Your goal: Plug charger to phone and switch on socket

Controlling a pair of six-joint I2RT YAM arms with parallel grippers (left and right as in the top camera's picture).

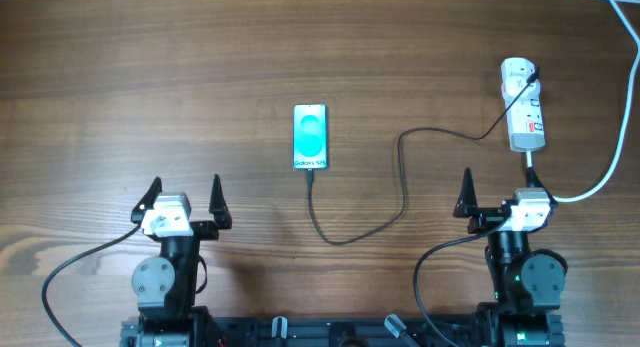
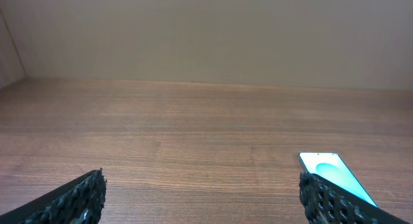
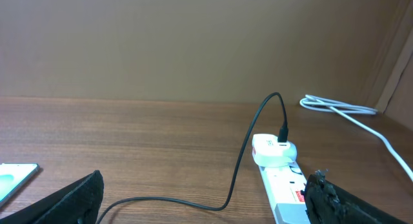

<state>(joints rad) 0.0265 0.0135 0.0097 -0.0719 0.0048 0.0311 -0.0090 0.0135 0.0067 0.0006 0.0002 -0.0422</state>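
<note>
The phone [image 1: 310, 137] lies flat mid-table with its cyan screen lit; it also shows in the left wrist view [image 2: 330, 170] and as a corner in the right wrist view [image 3: 13, 175]. The thin black charger cable [image 1: 345, 239] runs from the phone's bottom edge, loops toward me and rises to a white adapter on the socket strip [image 1: 523, 112]. The cable's tip meets the phone's edge; I cannot tell if it is seated. The socket [image 3: 284, 182] and the cable [image 3: 240, 172] show in the right wrist view. My left gripper [image 1: 183, 194] [image 2: 200, 198] is open and empty, left of the phone and nearer me. My right gripper [image 1: 498, 192] [image 3: 206, 198] is open and empty, just short of the socket.
A thick white cord [image 1: 612, 147] leaves the socket's near end, curves past my right gripper and runs up the right edge; it also shows in the right wrist view [image 3: 348, 112]. The wooden table [image 1: 150, 77] meets a plain wall at the back.
</note>
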